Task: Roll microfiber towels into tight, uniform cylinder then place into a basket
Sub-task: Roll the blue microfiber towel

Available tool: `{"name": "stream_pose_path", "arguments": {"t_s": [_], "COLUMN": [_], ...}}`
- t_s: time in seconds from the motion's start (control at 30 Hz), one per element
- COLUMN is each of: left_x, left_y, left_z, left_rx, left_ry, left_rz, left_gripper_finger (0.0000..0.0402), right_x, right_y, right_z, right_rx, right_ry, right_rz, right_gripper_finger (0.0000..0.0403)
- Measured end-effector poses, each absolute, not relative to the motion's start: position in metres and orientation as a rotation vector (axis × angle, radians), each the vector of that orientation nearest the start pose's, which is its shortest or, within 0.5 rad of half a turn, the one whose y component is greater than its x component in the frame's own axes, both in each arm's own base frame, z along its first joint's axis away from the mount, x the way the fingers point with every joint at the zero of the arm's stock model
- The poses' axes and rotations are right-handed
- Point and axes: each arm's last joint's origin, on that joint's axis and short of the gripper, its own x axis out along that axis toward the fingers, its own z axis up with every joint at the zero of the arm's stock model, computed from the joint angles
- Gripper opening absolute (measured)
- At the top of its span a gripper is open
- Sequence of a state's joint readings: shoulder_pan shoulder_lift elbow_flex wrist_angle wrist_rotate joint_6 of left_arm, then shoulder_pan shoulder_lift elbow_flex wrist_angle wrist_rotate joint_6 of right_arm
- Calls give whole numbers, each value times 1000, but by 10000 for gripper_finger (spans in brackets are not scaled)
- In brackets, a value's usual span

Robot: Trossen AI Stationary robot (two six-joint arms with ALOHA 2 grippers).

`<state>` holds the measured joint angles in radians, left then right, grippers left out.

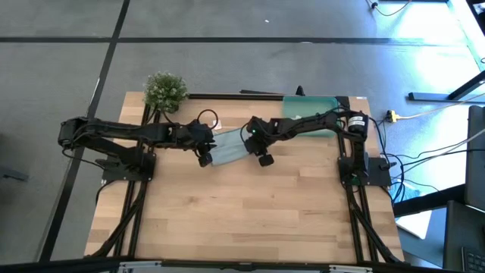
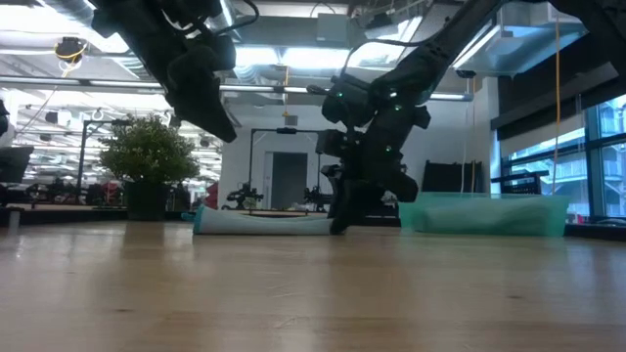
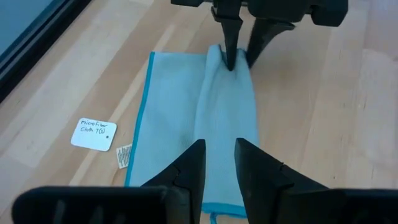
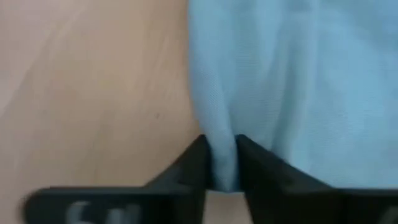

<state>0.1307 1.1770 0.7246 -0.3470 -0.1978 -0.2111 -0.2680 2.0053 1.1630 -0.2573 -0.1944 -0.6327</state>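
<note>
A light blue microfiber towel (image 1: 227, 149) lies on the wooden table between my two grippers, partly folded, with a raised ridge running down its middle (image 3: 217, 112). A small white tag (image 3: 124, 156) sticks out at one edge. My right gripper (image 1: 263, 158) is down at the towel's right end and closing on the towel's folded side edge. My left gripper (image 1: 204, 157) hangs open above the towel's left end, clear of it in the low view (image 2: 220, 122). The teal basket (image 1: 311, 106) stands at the far right. A second towel does not show. My right gripper has the folded side edge of the towel (image 4: 222, 146) between its two fingers, at the towel's right end. The fingers (image 3: 230, 43) point down from above, one on each side of the folded edge. The rest of the towel lies slack on the table.
A small potted plant (image 1: 165, 89) stands at the far left corner. A white handwritten card (image 3: 93, 134) lies on the table beside the towel. The near half of the table (image 1: 242, 212) is bare wood.
</note>
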Motion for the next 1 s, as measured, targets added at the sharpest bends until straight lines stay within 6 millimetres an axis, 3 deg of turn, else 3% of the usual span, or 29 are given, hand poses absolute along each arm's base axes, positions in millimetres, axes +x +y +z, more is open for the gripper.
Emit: {"name": "stream_pose_path", "arguments": {"t_s": [0.13,0.57,1.0], "left_x": [230,230,228], "left_y": [36,36,27], "left_z": [225,225,222], "left_rx": [-171,-168,-144], "left_ry": [766,767,823], "left_rz": [394,392,274], "left_gripper_finger": [82,82,82], "right_x": [371,383,380], "right_y": [-96,-113,-134], "right_z": [116,156,164], "right_rx": [-315,46,512], "right_ry": [1045,983,921], "right_rz": [272,481,444], "right_gripper_finger": [20,18,18]}}
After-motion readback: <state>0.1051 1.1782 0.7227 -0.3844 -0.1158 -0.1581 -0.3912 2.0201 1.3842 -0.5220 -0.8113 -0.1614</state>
